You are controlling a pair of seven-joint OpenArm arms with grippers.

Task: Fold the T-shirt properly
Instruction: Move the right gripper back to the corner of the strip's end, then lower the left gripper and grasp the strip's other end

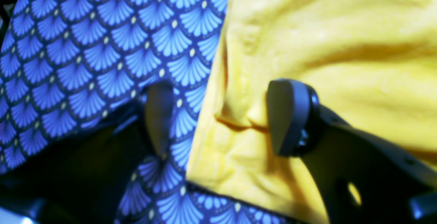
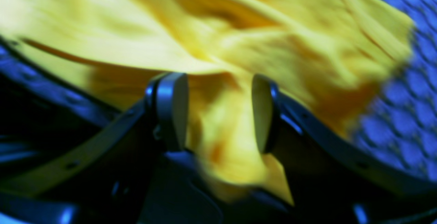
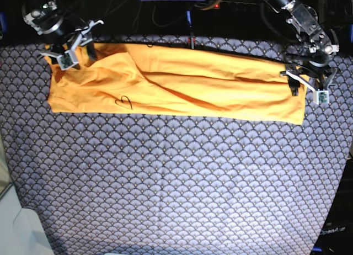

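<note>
The orange-yellow T-shirt (image 3: 176, 84) lies as a long wrinkled strip across the far part of the table. My left gripper (image 3: 306, 89) is at the strip's right end in the base view. In its wrist view this left gripper (image 1: 222, 118) is open and straddles the T-shirt's (image 1: 341, 46) edge, one finger over yellow fabric and the other over the navy cloth (image 1: 85, 46). At the strip's left end is my right gripper (image 3: 77, 52). Its blurred wrist view shows the right gripper (image 2: 218, 113) with jaws apart and loose folds of the T-shirt (image 2: 239, 29) between and beyond them.
A navy cloth (image 3: 176, 183) with a pale fan-scale pattern covers the whole table. Cables and dark equipment (image 3: 190, 23) sit along the back edge. A white surface (image 3: 22, 233) shows at the near left corner. A small black mark (image 3: 126, 102) is on the shirt's near-left part.
</note>
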